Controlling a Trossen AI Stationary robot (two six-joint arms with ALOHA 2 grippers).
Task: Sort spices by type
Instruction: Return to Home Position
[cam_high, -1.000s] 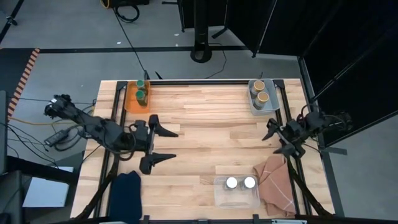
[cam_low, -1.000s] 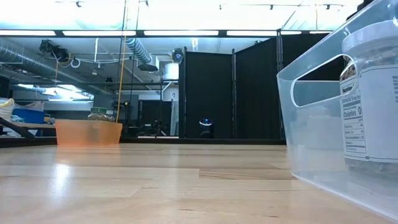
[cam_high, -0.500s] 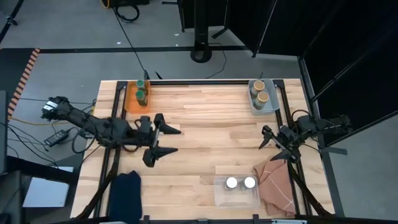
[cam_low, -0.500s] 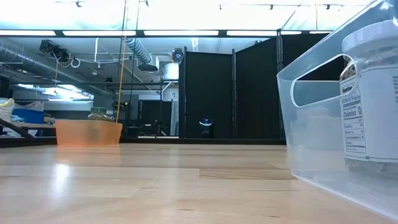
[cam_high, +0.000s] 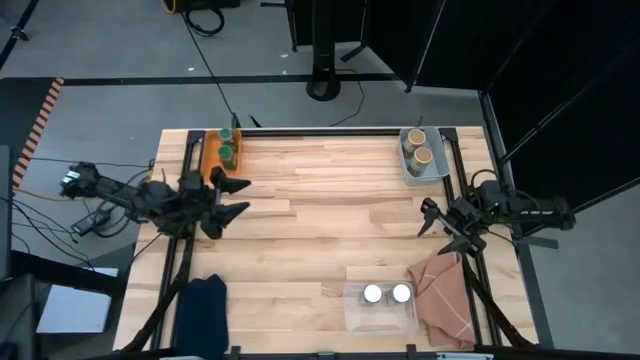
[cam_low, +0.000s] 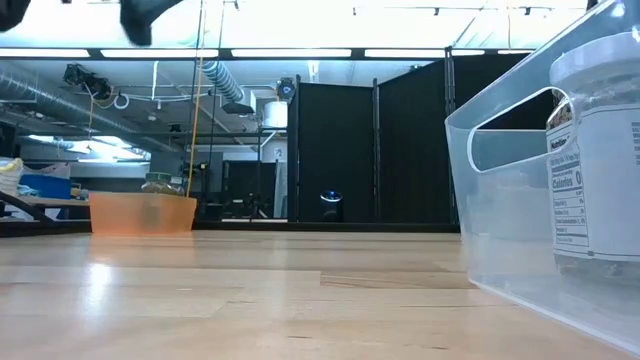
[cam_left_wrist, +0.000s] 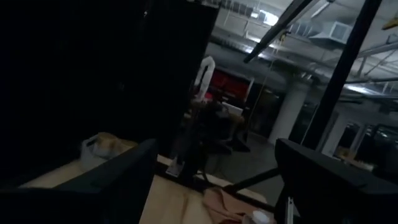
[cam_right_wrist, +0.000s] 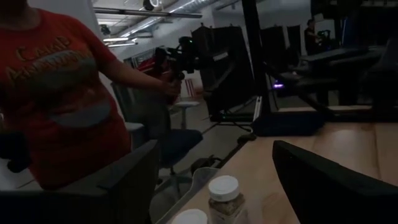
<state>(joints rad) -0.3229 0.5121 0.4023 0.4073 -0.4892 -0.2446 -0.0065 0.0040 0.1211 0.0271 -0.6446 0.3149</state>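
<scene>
Two green-lidded jars (cam_high: 226, 143) stand in an orange bin (cam_high: 212, 160) at the far left corner. A grey bin (cam_high: 408, 165) at the far right holds two tan-lidded jars (cam_high: 420, 148). In a clear bin (cam_high: 380, 315) at the near edge stand two white-lidded jars (cam_high: 386, 293), which also appear in the right wrist view (cam_right_wrist: 222, 196). My left gripper (cam_high: 243, 196) hovers open near the left edge, just on the near side of the orange bin. My right gripper (cam_high: 437, 225) hovers open by the right edge, between the grey bin and a tan cloth.
A dark blue cloth (cam_high: 203, 305) lies at the near left corner. The tan cloth (cam_high: 445, 295) lies beside the clear bin at the near right. A person in a red shirt (cam_right_wrist: 56, 93) stands beyond the table. The wooden table's middle (cam_high: 330, 210) is bare.
My left gripper has drawn back from the table's middle-left toward the left and far edges, ending beside the orange bin, and has sunk. The jars and bins have not moved.
</scene>
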